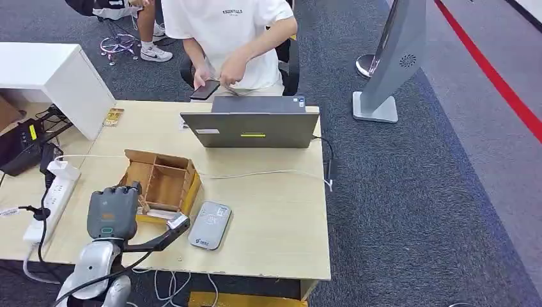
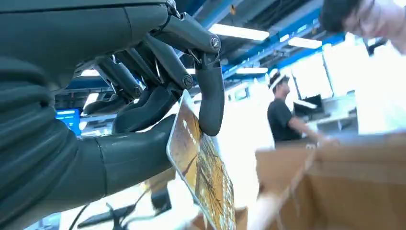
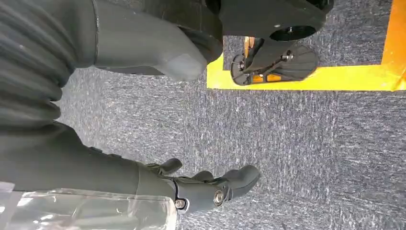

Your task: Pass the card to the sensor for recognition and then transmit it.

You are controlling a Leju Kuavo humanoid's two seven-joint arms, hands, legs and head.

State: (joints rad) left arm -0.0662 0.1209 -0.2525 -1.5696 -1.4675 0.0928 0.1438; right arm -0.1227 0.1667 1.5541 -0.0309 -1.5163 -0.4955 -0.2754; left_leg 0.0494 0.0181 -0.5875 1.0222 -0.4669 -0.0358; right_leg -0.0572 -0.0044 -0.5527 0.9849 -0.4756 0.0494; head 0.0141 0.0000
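Note:
My left hand (image 1: 114, 211) hovers over the front left of the wooden table (image 1: 275, 211), at the near corner of an open cardboard box (image 1: 160, 182). Close up, the left hand (image 2: 143, 115) pinches a gold patterned card (image 2: 201, 177) between its thumb and a finger, with the box (image 2: 344, 182) just beyond. The card's pale edge (image 1: 178, 221) sticks out toward the sensor (image 1: 209, 224), a grey rounded pad lying flat just right of the hand. My right hand (image 3: 201, 189) hangs over grey carpet, fingers apart, holding nothing.
A grey laptop (image 1: 255, 125) stands at the table's far side, and a person (image 1: 230, 38) sits behind it with a phone. A white power strip (image 1: 54, 192) and cables lie left of my hand. Another gold card (image 1: 114, 117) lies at the far left corner.

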